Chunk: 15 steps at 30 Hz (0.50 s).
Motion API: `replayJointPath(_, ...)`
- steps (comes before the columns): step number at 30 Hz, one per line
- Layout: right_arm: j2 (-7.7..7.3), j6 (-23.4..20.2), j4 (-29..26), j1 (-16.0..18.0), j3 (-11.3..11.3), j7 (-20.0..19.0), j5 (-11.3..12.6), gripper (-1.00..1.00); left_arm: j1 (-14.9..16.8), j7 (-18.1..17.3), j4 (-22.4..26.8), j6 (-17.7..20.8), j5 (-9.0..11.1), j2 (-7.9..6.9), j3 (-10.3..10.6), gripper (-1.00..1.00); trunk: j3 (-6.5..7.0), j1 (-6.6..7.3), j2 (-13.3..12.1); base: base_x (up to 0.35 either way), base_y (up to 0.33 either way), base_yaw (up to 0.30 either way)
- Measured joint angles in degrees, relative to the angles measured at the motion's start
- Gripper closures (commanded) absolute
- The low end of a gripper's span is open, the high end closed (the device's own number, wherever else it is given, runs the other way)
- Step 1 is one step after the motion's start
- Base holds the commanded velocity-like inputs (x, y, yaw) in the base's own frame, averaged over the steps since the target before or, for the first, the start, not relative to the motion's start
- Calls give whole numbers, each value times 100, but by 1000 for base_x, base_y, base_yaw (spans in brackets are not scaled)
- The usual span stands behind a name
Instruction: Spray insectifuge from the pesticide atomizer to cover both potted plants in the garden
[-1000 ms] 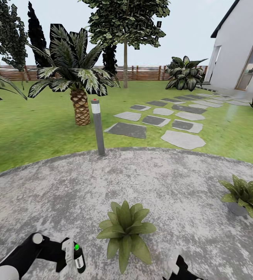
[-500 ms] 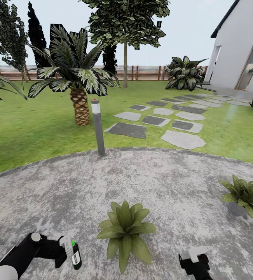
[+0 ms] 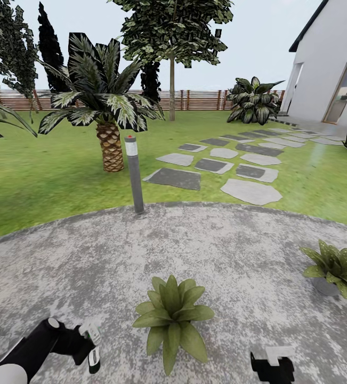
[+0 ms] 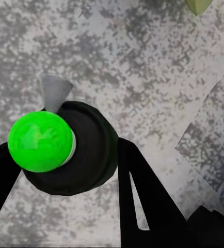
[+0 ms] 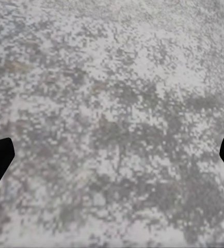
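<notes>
The left gripper (image 3: 91, 346) holds the pesticide atomizer (image 4: 65, 147), green-topped, low over the paved area (image 3: 237, 250), beside the nearer potted plant (image 3: 172, 319). The right gripper (image 3: 273, 364), across that plant, has its jaws spread wide.

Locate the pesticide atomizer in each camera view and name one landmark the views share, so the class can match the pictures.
Head view: the pesticide atomizer is at lower left, held in the left end effector, left of the nearer potted plant.
Left wrist view: close up, seen from above, green top towards the camera.
Right wrist view: grey mottled paving beneath the right end effector.
Shared landmark: the grey mottled paving.
</notes>
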<state>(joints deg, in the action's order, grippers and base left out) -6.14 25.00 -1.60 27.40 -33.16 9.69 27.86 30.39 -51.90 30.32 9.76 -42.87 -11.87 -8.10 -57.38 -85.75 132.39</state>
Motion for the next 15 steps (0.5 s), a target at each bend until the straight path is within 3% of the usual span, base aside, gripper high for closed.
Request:
replayJointPath(6, 0, 0, -1, -7, 0, 0, 19, -100, 32, -2, 5, 737, -43, 12, 67, 100, 0, 0, 0, 0, 0, 0)
replayJointPath(10, 0, 0, -2, -18, 0, 0, 19, -100, 55, -10, 19, 834, -55, 47, 75, 100, 0, 0, 0, 0, 0, 0)
replayJointPath(12, 0, 0, -2, -23, 1, 0, 19, -100, 71, -16, 24, 856, -60, 136, 93, 100, 0, 0, 0, 0, 0, 0)
replayJointPath(15, 1, 0, -2, -25, 0, 0, 23, -100, 82, -19, 51, 1198, -63, 249, 313, 100, 0, 0, 0, 0, 0, 0)
